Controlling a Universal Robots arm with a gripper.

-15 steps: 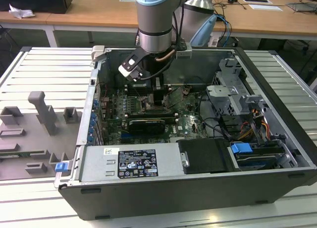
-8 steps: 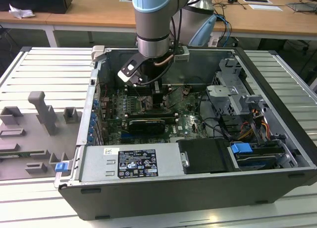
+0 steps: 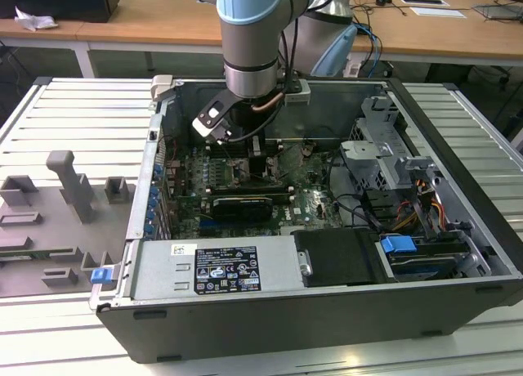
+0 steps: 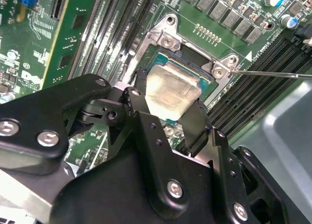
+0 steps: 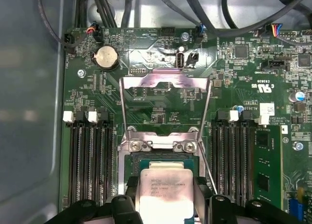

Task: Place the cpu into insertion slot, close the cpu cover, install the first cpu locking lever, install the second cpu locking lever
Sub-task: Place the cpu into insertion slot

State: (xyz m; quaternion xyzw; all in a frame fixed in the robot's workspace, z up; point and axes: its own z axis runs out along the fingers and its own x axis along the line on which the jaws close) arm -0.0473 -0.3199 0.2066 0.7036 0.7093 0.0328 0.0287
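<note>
cpu [image 5: 163, 190] between gripper [image 4: 168, 98] jaws, apparently clamped, over socket [image 5: 146, 158]

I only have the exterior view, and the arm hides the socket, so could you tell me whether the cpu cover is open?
Observer: Yes. In the first wrist view the cpu cover stands swung back off the socket.
Operator: Thank you. Where is the cpu?
Observer: In both wrist views the cpu is over the socket, between the fingers of the gripper, which sit against two opposite edges.
Operator: Is it seated?
Observer: I cannot tell. The second wrist view does show a thin lever lying off to one side of the socket.
</note>
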